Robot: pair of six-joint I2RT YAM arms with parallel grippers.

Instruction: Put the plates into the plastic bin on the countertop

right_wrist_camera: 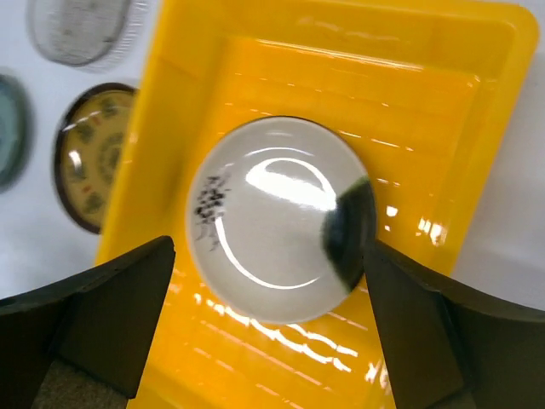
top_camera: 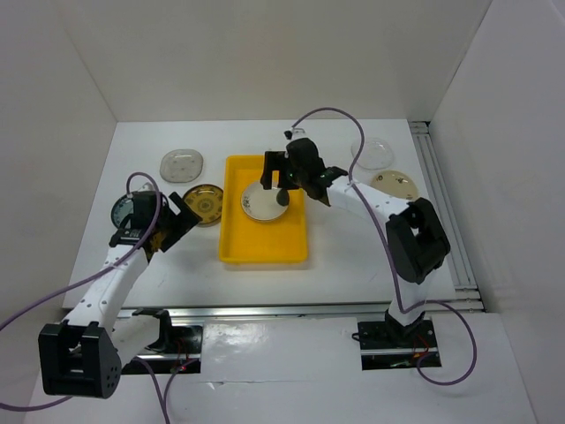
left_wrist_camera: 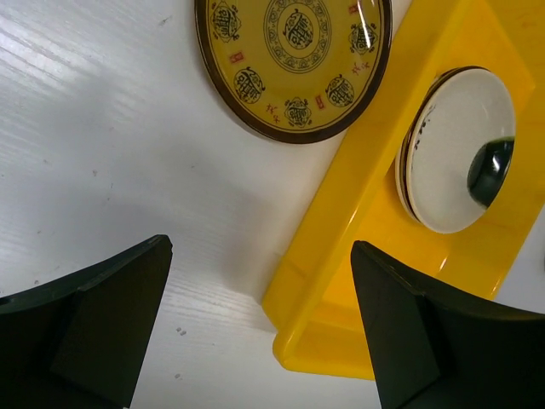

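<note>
1. The yellow bin (top_camera: 231,243) is sitting directly under the right gripper (right_wrist_camera: 268,251), and its near corner is lying just ahead and to the right of the left gripper (left_wrist_camera: 260,256). Both grippers are hanging wide open with nothing in them. A low reach from either side is risking a finger catching the rim and dragging the whole bin.
2. The gold plate (left_wrist_camera: 294,60) is lying flat on the table (left_wrist_camera: 111,145) ahead of the left fingers, just beside the bin wall; I cannot tell whether it is touching. With so thin an edge, the fingers are likely to be pushing it rather than gripping it, perhaps jamming it against the bin.
3. The cream plate (right_wrist_camera: 264,221) is already resting on the bin floor just below the right fingers. A dip while pulling away is risking a tip-up or a chip.
4. The glass plate (top_camera: 375,152) is waiting to the right of the right gripper, beside its arm. Being clear and slick, it is looking the easiest to misjudge and drop.
</note>
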